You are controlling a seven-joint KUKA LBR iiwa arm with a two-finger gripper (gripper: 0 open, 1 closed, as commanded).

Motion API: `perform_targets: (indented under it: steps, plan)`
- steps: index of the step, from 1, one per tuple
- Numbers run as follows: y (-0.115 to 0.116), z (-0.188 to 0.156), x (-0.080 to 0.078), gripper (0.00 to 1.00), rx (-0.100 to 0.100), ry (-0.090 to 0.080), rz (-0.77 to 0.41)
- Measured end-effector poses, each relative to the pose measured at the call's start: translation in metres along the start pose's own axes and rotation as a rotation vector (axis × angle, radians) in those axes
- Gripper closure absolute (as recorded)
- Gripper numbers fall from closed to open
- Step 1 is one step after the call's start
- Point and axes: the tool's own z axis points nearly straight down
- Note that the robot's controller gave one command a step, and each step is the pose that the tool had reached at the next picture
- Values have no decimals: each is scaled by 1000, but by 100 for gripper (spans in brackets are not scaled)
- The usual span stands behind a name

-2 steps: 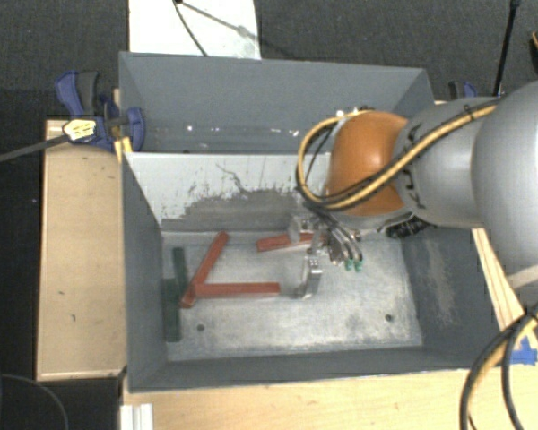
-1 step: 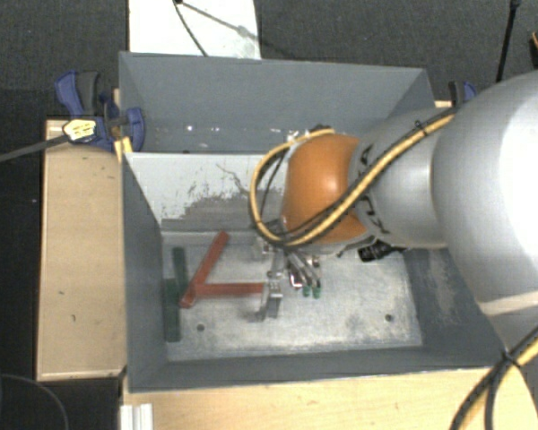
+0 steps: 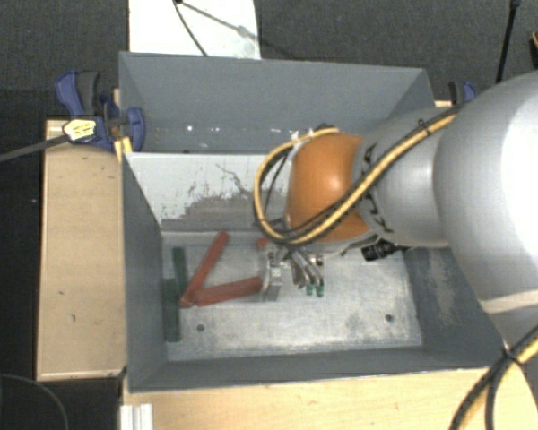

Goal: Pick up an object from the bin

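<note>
- We see the pincer [image 3: 294,278] low over the floor of the bin [image 3: 359,325], near its middle, tucked under the arm's orange cover [image 3: 323,186]. We cannot tell whether it is wide or narrow, and we see nothing gripped in it.
- Just beside it, on the view's left, the lower red strip [image 3: 229,291] lies flat on the floor. Its right end comes up to the pincer's left side; whether the 2 touch we cannot tell.
- At its left end that strip meets an upper red strip [image 3: 206,260], and the 2 form a V that opens to the right.
- Further left, along the bin's left wall, lies a dark green bar [image 3: 171,303], well apart from the pincer.
- We judge the task to be partly done: the arm is down in the bin with the lower red strip as the nearest thing, but nothing is lifted. What is left is to close on 1 thing, get a firm hold and raise it clear of the bin.
</note>
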Motion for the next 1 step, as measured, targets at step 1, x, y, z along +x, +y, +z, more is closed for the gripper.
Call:
perform_targets:
  steps: [1]
  plan:
    - [0,-170,25,100,-2,-8,34]
